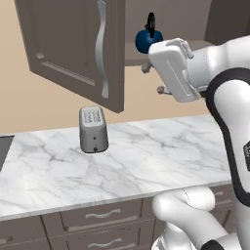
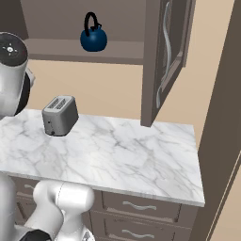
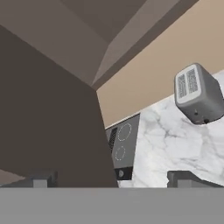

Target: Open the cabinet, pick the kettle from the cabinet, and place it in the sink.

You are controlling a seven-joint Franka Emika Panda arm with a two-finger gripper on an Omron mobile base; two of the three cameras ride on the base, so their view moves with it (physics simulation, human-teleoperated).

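The cabinet (image 1: 68,49) stands open, both doors swung out; its right door (image 2: 164,56) shows its long curved handle. The small dark-blue kettle (image 1: 145,41) with a black arched handle sits on the cabinet's bottom shelf (image 2: 93,39). In the left base view my gripper (image 1: 153,78) hangs just below and in front of the kettle, pointing left, apart from it. In the hand view its fingertips (image 3: 41,180) stand wide apart at the bottom, and the gripper (image 3: 113,179) is open with nothing between them. The sink is out of view.
A grey toaster (image 1: 93,129) stands on the white marble counter (image 1: 146,156) under the left door. A black cooktop (image 3: 122,148) lies to the left of the toaster. Drawers (image 2: 141,204) with short handles run below the counter. A tall brown panel (image 2: 221,141) bounds the right side.
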